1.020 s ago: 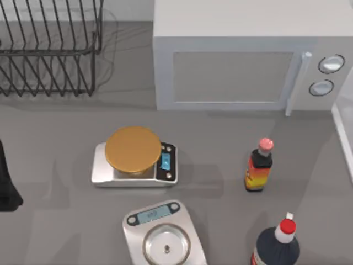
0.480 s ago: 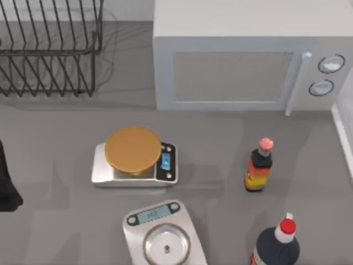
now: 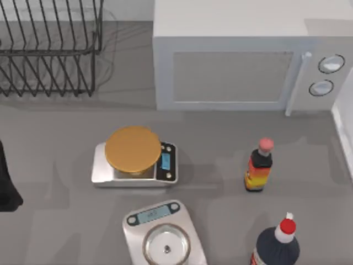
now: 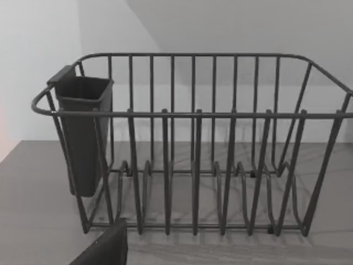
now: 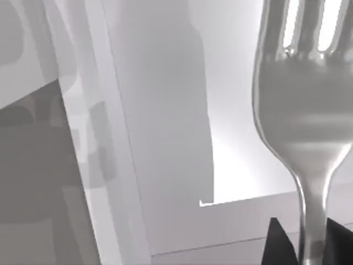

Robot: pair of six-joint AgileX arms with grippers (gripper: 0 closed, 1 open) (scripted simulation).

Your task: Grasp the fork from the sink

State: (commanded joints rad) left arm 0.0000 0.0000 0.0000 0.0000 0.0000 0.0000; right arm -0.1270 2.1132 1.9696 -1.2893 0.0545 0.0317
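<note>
The fork (image 5: 300,110) is shiny silver and fills the right wrist view, tines up. Its thin handle runs down between two dark fingers (image 5: 276,245). My right gripper (image 5: 310,245) is shut on that handle. Behind the fork are the sink's pale walls (image 5: 165,138) and a grey floor. In the top view the sink's white rim (image 3: 345,138) shows at the table's right edge. My left arm (image 3: 6,182) stays parked at the left edge of the table.
A black wire dish rack (image 3: 49,49) with a cutlery cup (image 4: 83,132) stands at the back left, with a white microwave (image 3: 242,61) beside it. Mid-table sit a scale with an orange plate (image 3: 133,148), a second scale (image 3: 162,232) and two bottles (image 3: 259,165) (image 3: 276,245).
Faint shadows have shifted across the microwave's top right corner and the table near the small bottle. The objects and my left arm have not moved.
</note>
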